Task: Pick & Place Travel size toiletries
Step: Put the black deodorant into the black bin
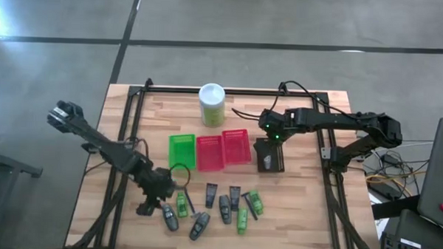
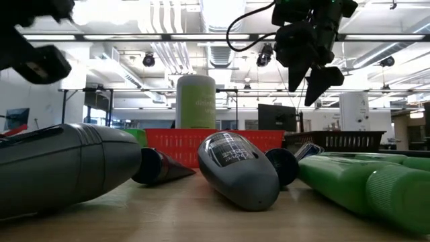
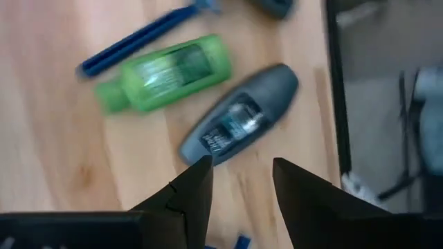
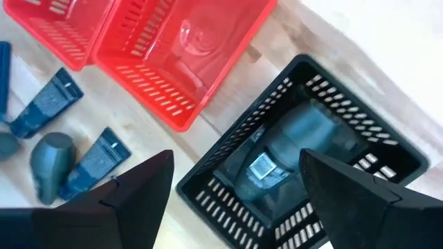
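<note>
The toiletries lie along the table's near edge: dark grey oval bottles [image 1: 199,226], green mini bottles [image 1: 242,220], black flat tubes [image 1: 211,194] and thin razors [image 1: 189,202]. My left gripper [image 1: 156,203] hovers open at the left end of the group. Its fingertips [image 3: 241,166] stand just short of a grey bottle [image 3: 239,124] that lies flat beside a green bottle [image 3: 166,72] and a blue razor [image 3: 138,38]. My right gripper [image 1: 268,150] hangs open [image 4: 237,158] above the dark basket [image 4: 387,149]. One grey bottle [image 4: 291,155] lies in that basket.
A green basket [image 1: 181,150], two red baskets [image 1: 209,152] [image 1: 235,146] and the dark basket [image 1: 268,157] stand in a row mid-table. The pale-green canister [image 1: 211,103] stands behind them. Black frame rails [image 1: 128,147] run along both sides. Bare wood lies at the far right.
</note>
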{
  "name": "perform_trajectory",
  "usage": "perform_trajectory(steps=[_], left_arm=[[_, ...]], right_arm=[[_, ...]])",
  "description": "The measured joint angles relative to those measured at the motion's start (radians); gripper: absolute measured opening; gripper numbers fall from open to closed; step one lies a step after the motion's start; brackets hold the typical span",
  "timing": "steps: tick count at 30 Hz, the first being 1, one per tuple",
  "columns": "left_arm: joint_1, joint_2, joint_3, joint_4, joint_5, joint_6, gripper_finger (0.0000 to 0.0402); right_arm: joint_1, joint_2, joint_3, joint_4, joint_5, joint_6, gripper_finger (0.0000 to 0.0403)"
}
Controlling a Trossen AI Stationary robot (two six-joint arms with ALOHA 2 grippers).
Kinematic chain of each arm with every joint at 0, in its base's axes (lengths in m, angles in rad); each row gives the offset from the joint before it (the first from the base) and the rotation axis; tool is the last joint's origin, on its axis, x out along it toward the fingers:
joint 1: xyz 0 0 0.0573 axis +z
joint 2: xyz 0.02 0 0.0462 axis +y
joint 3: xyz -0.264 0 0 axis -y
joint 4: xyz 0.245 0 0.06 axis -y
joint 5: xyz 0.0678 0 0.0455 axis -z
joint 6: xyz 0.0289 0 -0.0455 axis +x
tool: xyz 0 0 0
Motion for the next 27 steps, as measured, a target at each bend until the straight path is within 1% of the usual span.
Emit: perform_trajectory(steps=[2, 4, 5, 7, 9, 10, 13, 15, 19, 23, 27], left_arm=[[-0.031, 0.009, 0.009, -0.030, -0.021, 0.072, 0.0161], [-0.052, 0.005, 0.011, -0.052, -0.054, 0.142, 0.0175], [-0.060, -0.001, 0.005, -0.057, -0.083, 0.182, 0.0186], [-0.076, -0.014, -0.015, -0.061, -0.173, 0.259, 0.0213], [-0.081, -0.018, -0.041, -0.045, -0.253, 0.324, 0.0242], [-0.081, -0.019, -0.058, -0.025, -0.262, 0.348, 0.0256], [-0.081, -0.019, -0.096, 0.039, -0.248, 0.410, 0.0286], [-0.087, -0.025, -0.106, 0.098, -0.233, 0.434, 0.0294], [-0.092, -0.025, -0.119, 0.199, -0.220, 0.480, 0.0294], [-0.105, 0.002, -0.158, 0.286, -0.137, 0.466, 0.0295], [-0.121, 0.059, -0.175, 0.311, -0.129, 0.500, 0.0294]], right_arm=[[0.000, 0.000, 0.000, 0.000, -0.004, 0.038, 0.0302], [0.000, 0.000, 0.000, 0.001, -0.004, 0.097, 0.0301], [0.001, 0.000, 0.000, 0.001, -0.004, 0.120, 0.0302], [0.003, 0.002, 0.000, 0.001, -0.004, 0.152, 0.0306], [0.005, 0.002, 0.000, 0.001, -0.006, 0.157, 0.0312], [0.006, 0.002, 0.000, 0.001, -0.007, 0.158, 0.0315], [0.006, 0.003, 0.000, 0.001, -0.007, 0.164, 0.0323], [0.006, 0.003, 0.000, 0.001, -0.007, 0.180, 0.0328], [0.008, 0.003, 0.000, 0.000, -0.019, 0.186, 0.0334], [0.008, 0.003, 0.000, 0.000, -0.022, 0.183, 0.0338], [0.008, 0.003, 0.000, 0.000, -0.023, 0.183, 0.0336]])
